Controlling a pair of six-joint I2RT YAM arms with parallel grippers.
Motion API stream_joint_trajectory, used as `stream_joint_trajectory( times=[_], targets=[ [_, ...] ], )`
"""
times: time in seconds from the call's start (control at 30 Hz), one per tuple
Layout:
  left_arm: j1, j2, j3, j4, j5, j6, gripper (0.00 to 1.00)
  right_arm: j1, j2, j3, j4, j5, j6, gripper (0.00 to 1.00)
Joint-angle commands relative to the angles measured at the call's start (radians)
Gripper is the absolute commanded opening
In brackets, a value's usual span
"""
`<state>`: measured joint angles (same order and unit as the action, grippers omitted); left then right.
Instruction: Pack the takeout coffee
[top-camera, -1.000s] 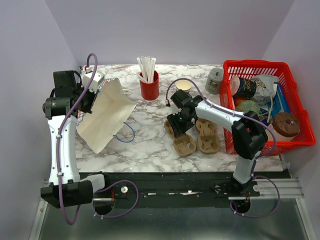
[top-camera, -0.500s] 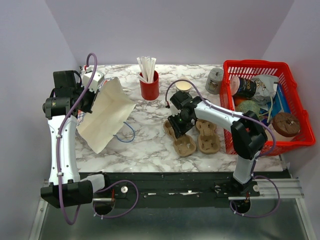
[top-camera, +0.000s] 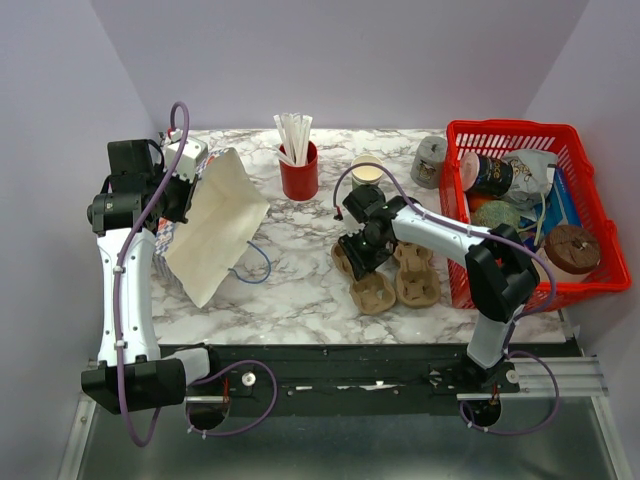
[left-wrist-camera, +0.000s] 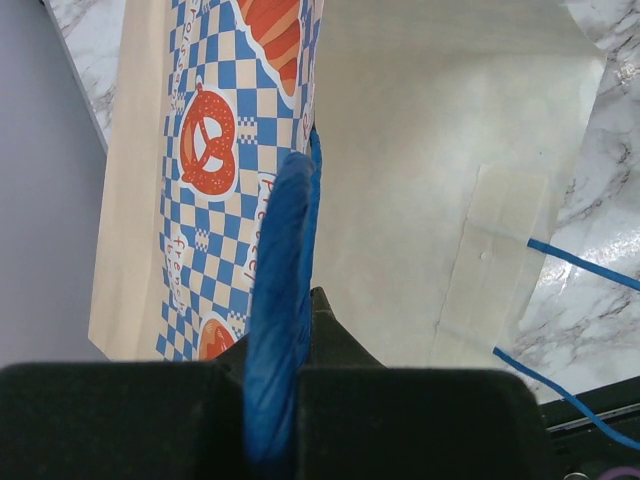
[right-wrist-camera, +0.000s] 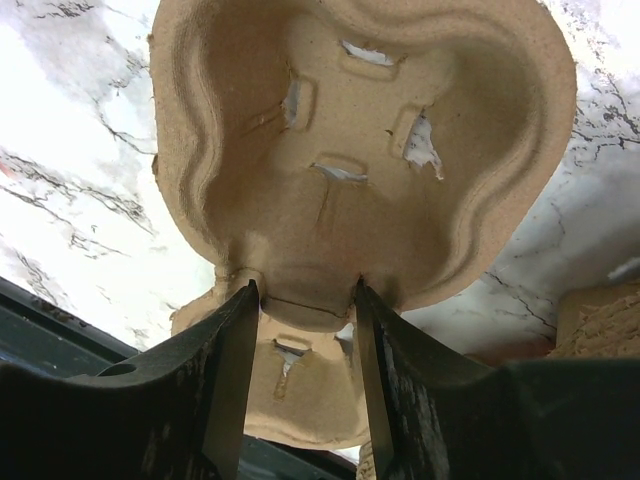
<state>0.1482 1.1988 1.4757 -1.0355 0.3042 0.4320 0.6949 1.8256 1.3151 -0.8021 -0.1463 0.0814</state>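
Note:
The takeout coffee cup (top-camera: 367, 172), cream with a green band, stands open at the back middle of the table. No black lid shows. My right gripper (top-camera: 364, 247) is just in front of the cup, its jaws part open around a ridge of the brown pulp cup tray (top-camera: 392, 272). In the right wrist view the fingers (right-wrist-camera: 232, 350) are on both sides of that tray ridge (right-wrist-camera: 305, 290). My left gripper (top-camera: 186, 172) is shut on the blue handle (left-wrist-camera: 285, 290) of a cream paper bag (top-camera: 215, 228) and holds it up at the left.
A red cup of white straws (top-camera: 298, 172) stands at the back. A red basket (top-camera: 600, 215) with several items sits at the right, with a grey object (top-camera: 430, 160) beside it. The bag's printed blue-checked side (left-wrist-camera: 215, 150) faces the left wall.
My right gripper and the pulp tray have shifted slightly right, uncovering more of the cup. The left arm still holds the bag at the same height.

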Motion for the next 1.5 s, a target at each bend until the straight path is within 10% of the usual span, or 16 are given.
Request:
stream_joint_trajectory(
  times=[0.0, 0.43, 0.63, 1.23, 1.47],
  targets=[
    [-0.006, -0.011, -0.012, 0.018, 0.026, -0.016, 0.00, 0.014, 0.003, -0.011, 0.003, 0.036, 0.004, 0.52],
    [-0.010, -0.016, -0.018, 0.003, 0.072, -0.021, 0.00, 0.025, -0.067, 0.058, -0.028, -0.004, -0.026, 0.38],
    [-0.018, -0.038, -0.031, -0.040, 0.119, -0.001, 0.00, 0.025, -0.160, 0.127, -0.066, -0.035, -0.138, 0.01],
    [-0.137, -0.056, 0.008, -0.155, 0.274, -0.035, 0.00, 0.043, -0.430, 0.381, 0.359, -0.625, -0.781, 0.01],
    [-0.188, -0.025, 0.093, -0.193, 0.282, -0.047, 0.00, 0.231, -0.428, 0.406, 0.259, -0.734, -1.118, 0.00]
  ],
)
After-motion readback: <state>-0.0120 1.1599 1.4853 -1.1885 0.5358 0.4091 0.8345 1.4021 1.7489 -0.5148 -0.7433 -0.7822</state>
